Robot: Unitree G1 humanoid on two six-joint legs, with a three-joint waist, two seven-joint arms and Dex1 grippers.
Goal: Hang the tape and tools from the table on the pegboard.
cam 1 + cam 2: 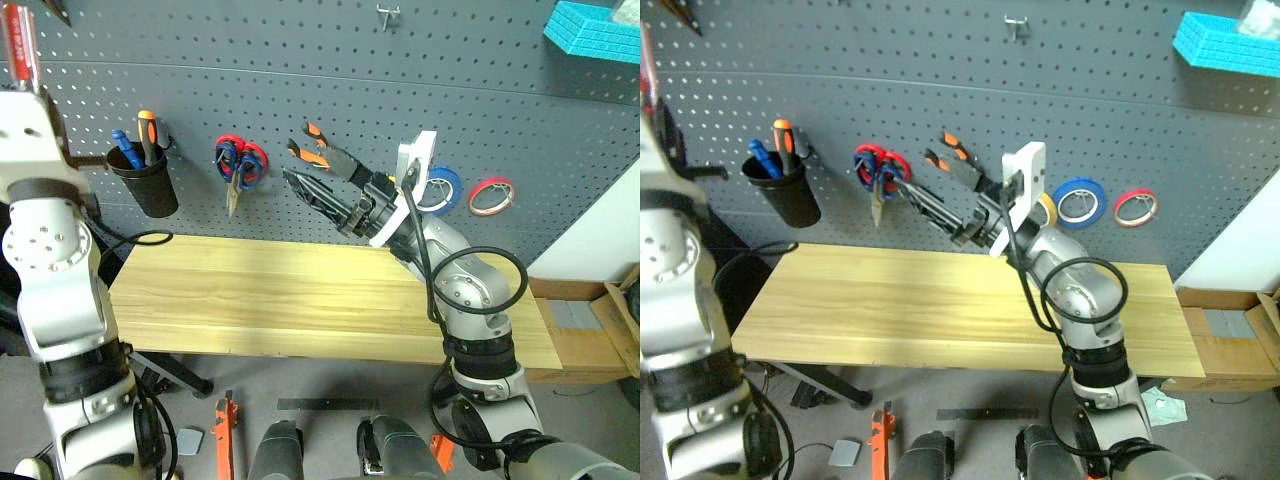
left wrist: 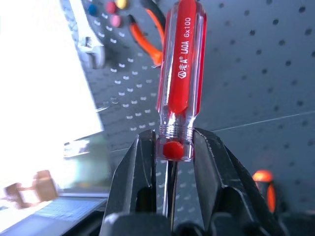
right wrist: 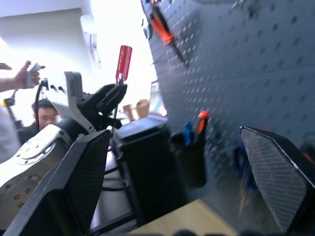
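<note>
Left wrist view: left gripper (image 2: 172, 162) clamps slim screwdriver (image 2: 181, 73), translucent red handle; right gripper (image 3: 182, 182) spread.

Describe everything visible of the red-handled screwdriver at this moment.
The red-handled screwdriver has a slim handle of glossy, see-through red plastic with a clear collar at its lower end and white lettering along its side. Its thin dark metal shaft runs down from the collar between the fingers of the left hand, which is shut on the collar end of the handle. The handle stands roughly upright above the hand, raised well out in front of the pegboard, touching no hook. In the head view its handle shows at the upper left.
</note>
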